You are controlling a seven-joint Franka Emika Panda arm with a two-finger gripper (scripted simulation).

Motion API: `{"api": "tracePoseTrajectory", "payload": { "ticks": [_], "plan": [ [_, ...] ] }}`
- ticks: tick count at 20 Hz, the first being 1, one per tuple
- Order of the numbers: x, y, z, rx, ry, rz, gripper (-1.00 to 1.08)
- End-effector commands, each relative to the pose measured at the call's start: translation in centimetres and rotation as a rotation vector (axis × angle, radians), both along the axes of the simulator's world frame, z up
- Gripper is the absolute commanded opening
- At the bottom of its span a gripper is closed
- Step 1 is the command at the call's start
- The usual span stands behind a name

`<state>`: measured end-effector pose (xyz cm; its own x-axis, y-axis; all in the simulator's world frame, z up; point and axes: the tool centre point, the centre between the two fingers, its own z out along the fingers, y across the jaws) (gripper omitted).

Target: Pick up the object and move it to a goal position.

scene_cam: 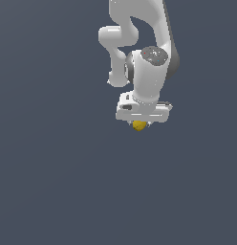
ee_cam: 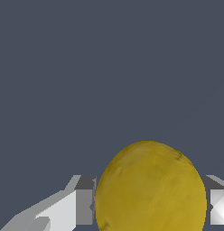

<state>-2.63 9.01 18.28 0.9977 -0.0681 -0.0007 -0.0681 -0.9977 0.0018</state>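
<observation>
Gripping one yellow object (ee_cam: 151, 189), one pincer (scene_cam: 139, 125)

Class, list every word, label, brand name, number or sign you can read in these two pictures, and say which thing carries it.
None: no readable text in either view.
White robot arm: plain, no lettering or logo.
White gripper: unmarked.
Small yellow oval lump: smooth mottled skin, no label.
Dark grey-blue background: blank.
</observation>
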Motion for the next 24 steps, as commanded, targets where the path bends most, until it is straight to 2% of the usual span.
{"api": "tracePoseTrajectory", "payload": {
  "ticks": [1, 14, 24],
  "plan": [
    [-1.1, 1.9, 2.4, -0.001, -0.001, 0.000, -1.00],
    [-5.0, 10.0, 12.5, 0.000, -0.001, 0.000, -1.00],
    [-5.5, 11.7, 14.5, 0.001, -0.001, -0.001, -1.00]
  ]
}}
